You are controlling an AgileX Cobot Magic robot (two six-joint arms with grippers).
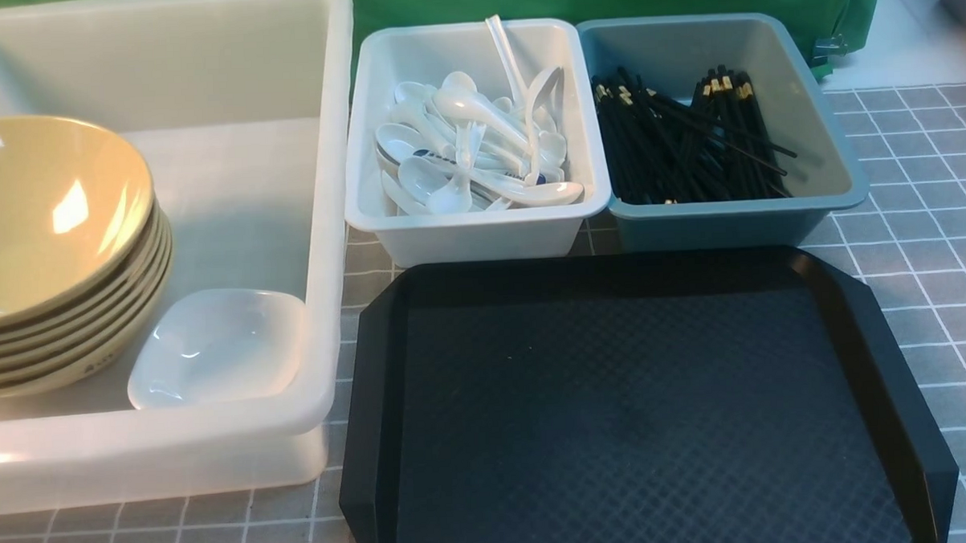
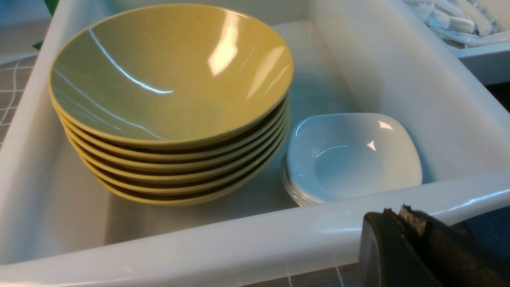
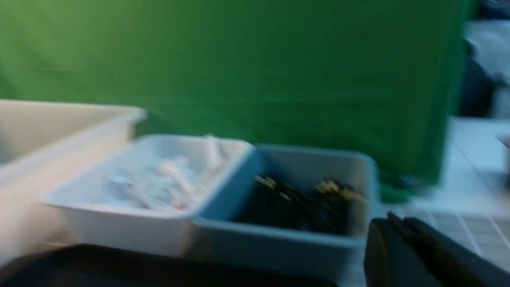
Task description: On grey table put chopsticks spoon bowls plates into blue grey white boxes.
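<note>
Tray (image 1: 640,411) bare, bowls (image 2: 171,79) and plates (image 2: 350,155) in the tub (image 2: 239,239) beyond my left fingers (image 2: 402,223); both fingers shut, holding nothing.

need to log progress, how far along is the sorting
Looks finished. Tan bowls and white plates sit in the large white tub, spoons in the white bin, chopsticks in the blue-grey bin. Black tray is bare; both grippers, left and right, are shut, empty.
</note>
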